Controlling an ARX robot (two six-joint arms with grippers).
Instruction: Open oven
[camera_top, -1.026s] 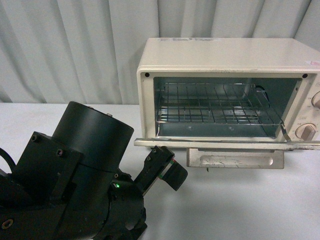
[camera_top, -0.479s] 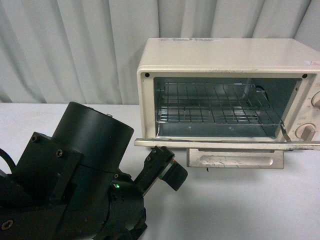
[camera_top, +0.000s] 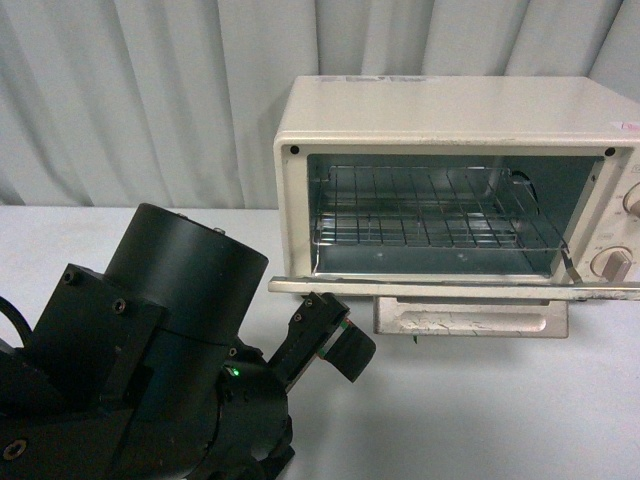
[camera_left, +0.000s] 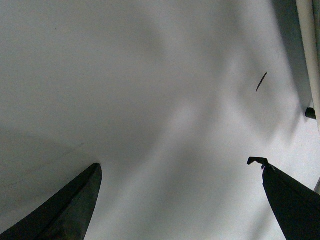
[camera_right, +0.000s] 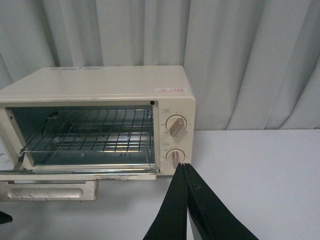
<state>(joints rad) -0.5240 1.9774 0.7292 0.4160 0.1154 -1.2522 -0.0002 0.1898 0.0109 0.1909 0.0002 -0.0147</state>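
The cream-white oven (camera_top: 450, 110) stands on the table at the right, its door (camera_top: 450, 287) swung down flat. The beige bar handle (camera_top: 470, 318) hangs below the door's front edge, and the wire rack (camera_top: 430, 215) shows inside. My left gripper (camera_top: 328, 335) is just right of the door's near left corner, below its edge. In the left wrist view it (camera_left: 176, 163) is open over bare table with nothing between the fingers. My right gripper (camera_right: 184, 165) is shut and empty, in front of the oven (camera_right: 100, 90), its tip lined up with the lower knob (camera_right: 176, 157).
The white table (camera_top: 480, 410) spreads in front of the oven. Grey curtains (camera_top: 150, 90) hang behind. My bulky black left arm (camera_top: 140, 350) fills the lower left of the front view. A small dark mark (camera_left: 261, 81) lies on the table by the door's edge (camera_left: 310, 50).
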